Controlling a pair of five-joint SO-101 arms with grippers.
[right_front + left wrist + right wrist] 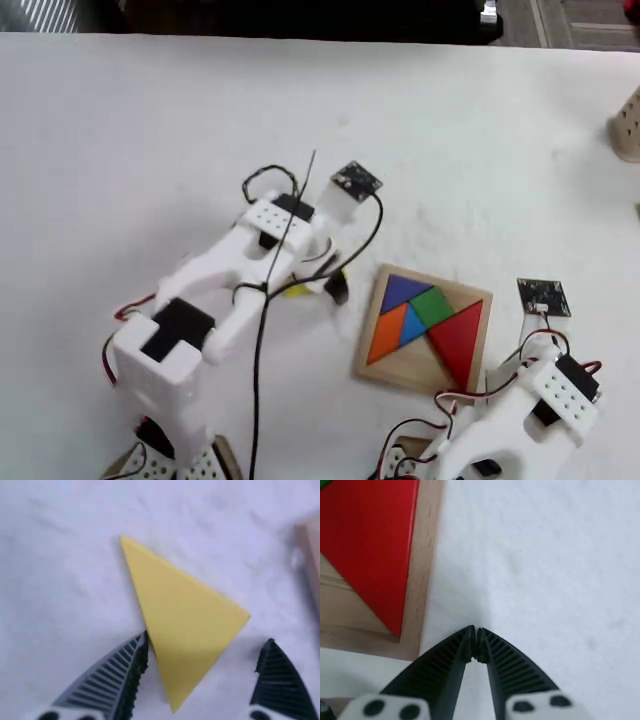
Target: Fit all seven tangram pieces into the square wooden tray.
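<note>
The square wooden tray (480,300) lies right of centre on the white table and holds purple, green, blue, orange and red (458,335) pieces. A yellow triangle (182,625) lies flat on the table just left of the tray, seen as a yellow sliver (297,290) under the left arm. My left gripper (205,652) is open, its two fingertips standing on either side of the triangle's lower corner, one fingertip (137,652) touching its edge. My right gripper (475,642) is shut on nothing, hovering over bare table beside the tray's corner (412,650) and the red triangle (370,545).
The left arm's white body (230,270) and its cable stretch over the table left of the tray. The right arm (530,400) sits at the tray's near right corner. A cardboard object (627,125) stands at the far right edge.
</note>
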